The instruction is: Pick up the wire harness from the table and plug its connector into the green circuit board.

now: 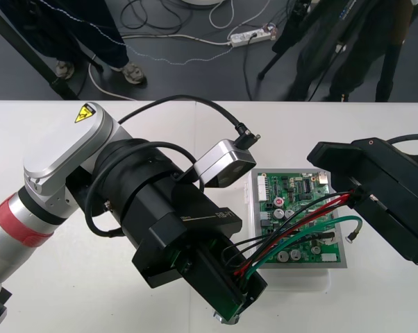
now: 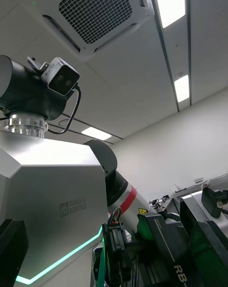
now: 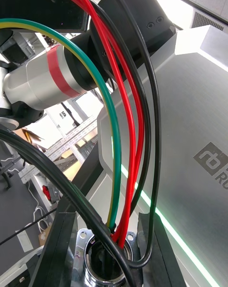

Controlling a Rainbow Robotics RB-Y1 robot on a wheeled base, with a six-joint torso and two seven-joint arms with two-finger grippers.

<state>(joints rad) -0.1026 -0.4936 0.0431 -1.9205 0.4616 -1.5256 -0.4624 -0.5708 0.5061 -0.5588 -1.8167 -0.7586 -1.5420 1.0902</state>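
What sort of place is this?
Probably a robotics lab bench: a green circuit board on a plain table, the left gripper holding a wire harness, loose cables and a power strip on the floor beyond.

A plain pale worktop (image 1: 70,291) spreads below — past its far edge lies a strip of dark floor (image 1: 195,80), strewn with white cables (image 1: 174,37) and a power strip (image 1: 251,35).

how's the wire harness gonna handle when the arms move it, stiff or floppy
Likely floppy: the wire harness bows in loose arcs from the socket held in the left gripper toward the right gripper. Probably light, being thin wires. The free green wire end hangs loose by the green circuit board, so it may snag.
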